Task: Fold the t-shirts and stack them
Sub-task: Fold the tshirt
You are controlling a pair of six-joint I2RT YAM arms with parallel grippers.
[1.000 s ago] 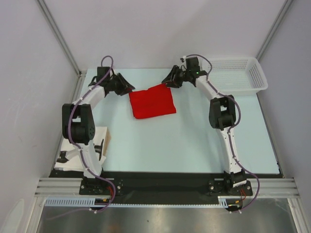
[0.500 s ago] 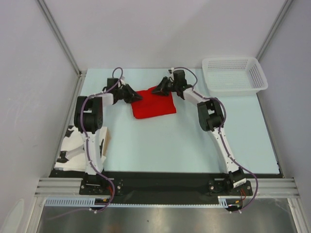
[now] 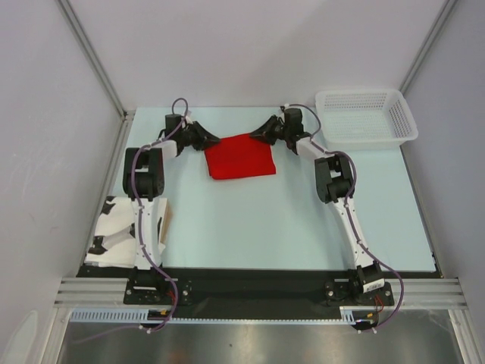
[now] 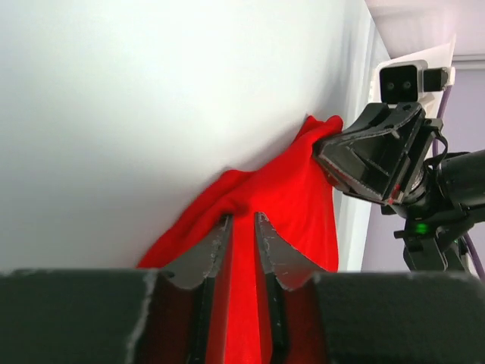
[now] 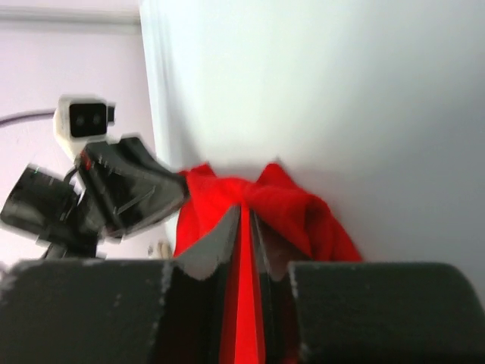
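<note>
A folded red t-shirt [image 3: 241, 156] lies as a small rectangle at the far middle of the pale table [image 3: 288, 220]. My left gripper [image 3: 213, 140] is at its far left corner. In the left wrist view that gripper [image 4: 241, 226] is shut on a ridge of red cloth [image 4: 295, 197]. My right gripper [image 3: 260, 135] is at the far right corner, and its own view shows this gripper [image 5: 246, 218] pinched tight on a red fold [image 5: 295, 205]. Each wrist camera sees the other gripper across the shirt.
A white mesh basket [image 3: 365, 117] stands at the back right corner. Beside the left arm's base, on the table's near left corner, lies a stack of folded t-shirts, the top one white with black patches. Grey walls close in behind the shirt.
Both grippers have gone from standing beside the shirt's far corners to closing on them. The shirt's far edge is now bunched between them, and the shirt has shifted slightly.
</note>
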